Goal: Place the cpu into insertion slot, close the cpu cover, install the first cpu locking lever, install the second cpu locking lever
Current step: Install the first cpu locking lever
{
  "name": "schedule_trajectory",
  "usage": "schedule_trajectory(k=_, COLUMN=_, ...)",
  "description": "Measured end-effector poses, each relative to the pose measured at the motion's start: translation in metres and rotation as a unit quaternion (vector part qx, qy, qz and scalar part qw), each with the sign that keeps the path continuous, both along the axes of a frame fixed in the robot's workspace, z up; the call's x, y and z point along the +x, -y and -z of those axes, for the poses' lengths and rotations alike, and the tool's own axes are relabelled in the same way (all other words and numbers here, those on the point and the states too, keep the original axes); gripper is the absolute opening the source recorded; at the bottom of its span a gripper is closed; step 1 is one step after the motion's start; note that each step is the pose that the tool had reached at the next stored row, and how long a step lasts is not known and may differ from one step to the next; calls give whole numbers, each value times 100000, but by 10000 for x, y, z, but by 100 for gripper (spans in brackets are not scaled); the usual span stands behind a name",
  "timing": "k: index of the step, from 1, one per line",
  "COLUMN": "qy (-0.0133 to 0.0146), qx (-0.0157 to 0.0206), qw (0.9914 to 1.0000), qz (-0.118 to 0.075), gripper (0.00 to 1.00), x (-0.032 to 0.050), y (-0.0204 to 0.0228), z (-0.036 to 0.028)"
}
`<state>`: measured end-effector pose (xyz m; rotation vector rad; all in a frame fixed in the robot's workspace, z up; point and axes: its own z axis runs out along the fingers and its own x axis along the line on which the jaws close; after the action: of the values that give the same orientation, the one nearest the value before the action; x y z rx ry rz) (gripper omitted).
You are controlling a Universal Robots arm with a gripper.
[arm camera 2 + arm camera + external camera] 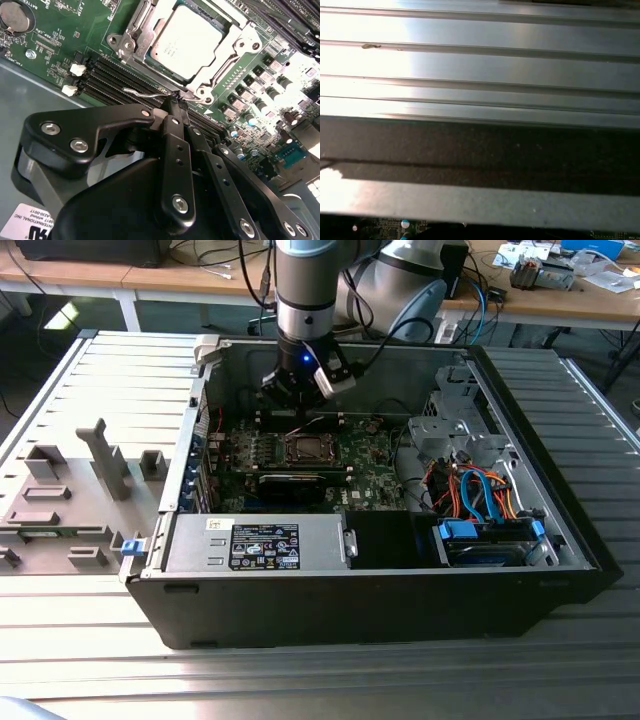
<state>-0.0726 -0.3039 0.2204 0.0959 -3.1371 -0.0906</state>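
In the second wrist view the silvery cpu (187,42) lies flat in the insertion slot (126,44), whose contact field is hidden under it. The cpu cover (226,64) is down around the chip. A thin wire locking lever (145,93) runs along the socket's edge beside the memory slots. My gripper (175,103) is shut, with its black fingertips right at this wire, touching it. In the exterior view the gripper (303,415) hangs inside the open computer case just behind the socket (305,448) on the green motherboard (370,465).
Long black memory slots (112,80) with white clips (77,69) lie by the fingertips. The case walls (560,490) ring the board. A power supply (260,540) and a drive bay with blue cables (480,510) are at the front. A grey fixture (60,505) sits on the exterior view's left.
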Motion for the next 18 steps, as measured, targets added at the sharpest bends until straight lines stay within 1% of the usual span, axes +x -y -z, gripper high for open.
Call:
schedule_trajectory(k=15, qy=-1, qx=-1, qw=100000, qz=2, gripper=11, x=28, y=0, z=56)
schedule_trajectory(k=18, qy=-6, qx=-6, qw=100000, qz=4, gripper=11, x=42, y=0, z=76)
